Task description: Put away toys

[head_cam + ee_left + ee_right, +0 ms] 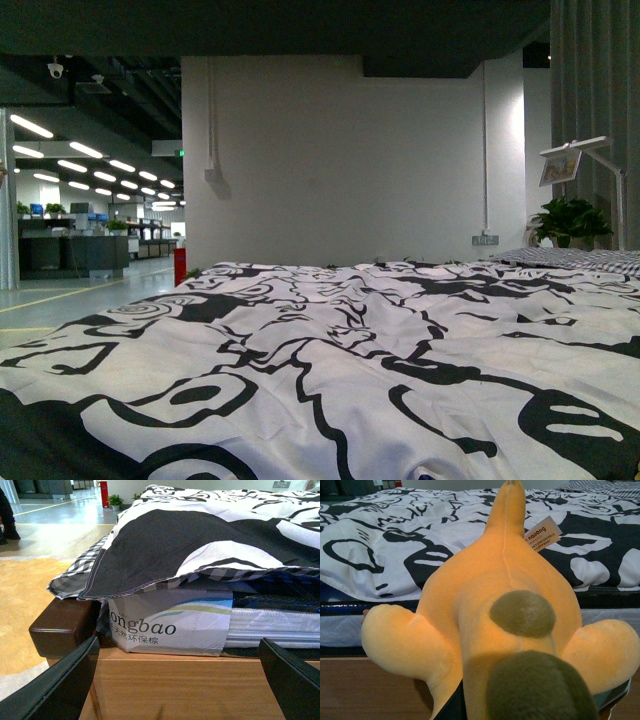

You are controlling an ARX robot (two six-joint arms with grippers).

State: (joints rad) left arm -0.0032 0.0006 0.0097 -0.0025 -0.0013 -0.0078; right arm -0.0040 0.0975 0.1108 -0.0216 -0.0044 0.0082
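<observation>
Mostly black-white duvet draped over bed frame. Plush toy hangs beside the frame, right gripper clamped on it. Left gripper jaws apart at frame corner. Office beyond.

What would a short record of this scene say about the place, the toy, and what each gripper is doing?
place: black-and-white bed cover, white wall behind
toy: orange-yellow plush toy with paper tag, off the ground beside the bed
right gripper: mostly hidden under the toy, apparently gripping it
left gripper: open, empty, facing the bed's wooden corner
front view: neither arm shows
</observation>
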